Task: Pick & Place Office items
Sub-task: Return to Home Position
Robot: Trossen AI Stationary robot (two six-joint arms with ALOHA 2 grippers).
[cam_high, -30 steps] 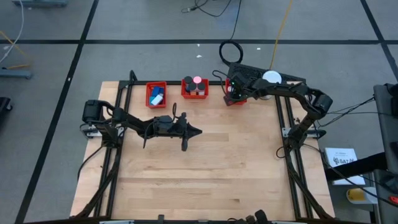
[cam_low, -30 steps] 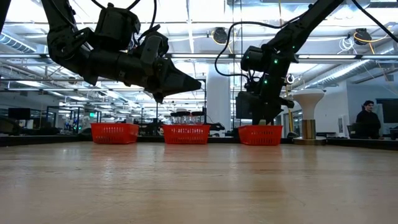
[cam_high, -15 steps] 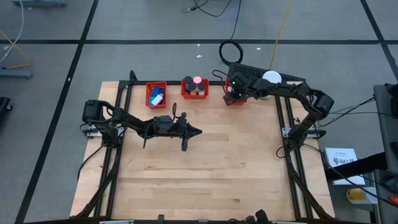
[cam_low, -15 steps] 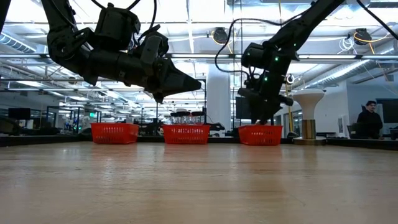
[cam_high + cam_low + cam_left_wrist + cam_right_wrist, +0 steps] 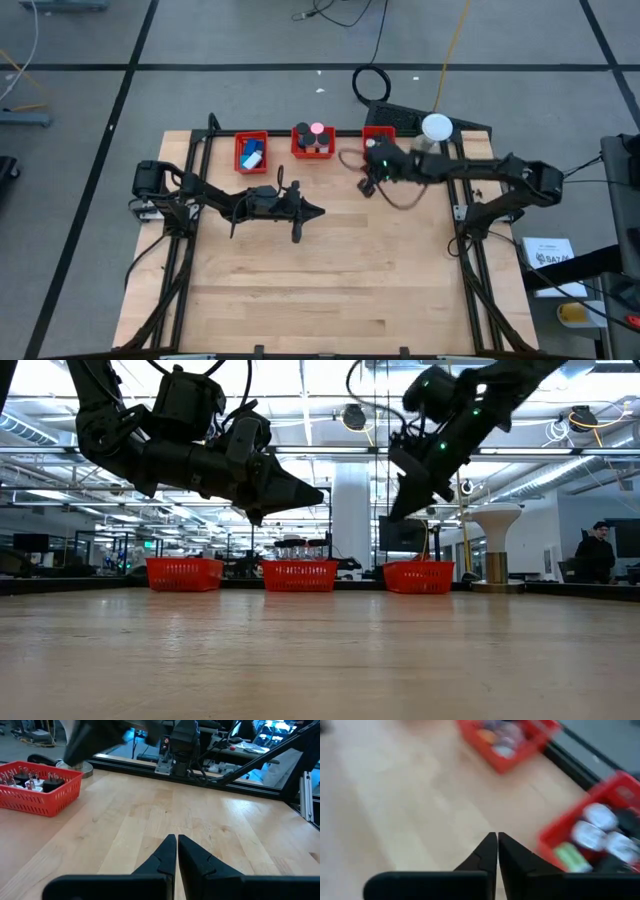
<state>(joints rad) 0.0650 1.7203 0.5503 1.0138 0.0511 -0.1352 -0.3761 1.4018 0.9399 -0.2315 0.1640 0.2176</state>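
I see right end effector [image 5: 496,839] closed, empty, above surface [image 5: 330,270] near right red bin [image 5: 378,132], blurred green item [image 5: 568,857] inside, perhaps a charger, left end effector [image 5: 176,841] closed, empty

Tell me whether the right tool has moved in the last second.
Yes. In the high view the right tool has pulled back off the right red bin toward the middle of the table; the low view shows it lifted.

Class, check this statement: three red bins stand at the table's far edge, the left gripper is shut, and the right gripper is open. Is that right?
Not quite. The right gripper is shut, not open: the right wrist view shows its fingers pressed together. The rest holds: three red bins stand at the far edge, and the left gripper is shut.
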